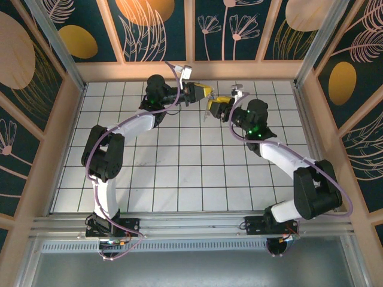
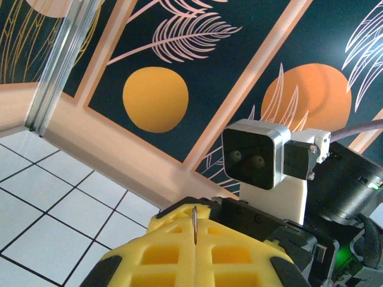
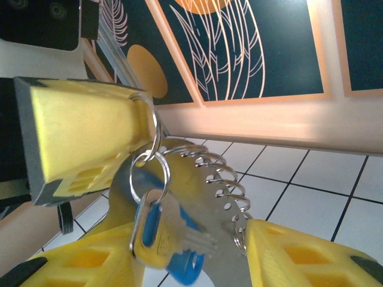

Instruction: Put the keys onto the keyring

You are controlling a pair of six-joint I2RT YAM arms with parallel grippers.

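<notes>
Two tools meet tip to tip above the far part of the tiled surface [image 1: 179,173]. The left tool [image 1: 202,92] has its yellow fingers [image 2: 179,254] pressed together, with a thin wire of the keyring [image 3: 224,179] pinched upright in the seam between them. From that tip the keyring runs as a coiled metal arc across to the inner edge of one finger [image 3: 305,257] of the right tool [image 1: 213,107]. The keys [image 3: 157,236], with a blue head and a pale blade, hang on a small ring just below the left tool's tip, in the gap between the right tool's fingers. Those fingers stand well apart, with a flat grey metal piece [image 3: 197,200] between them; I cannot tell whether they grip it.
</notes>
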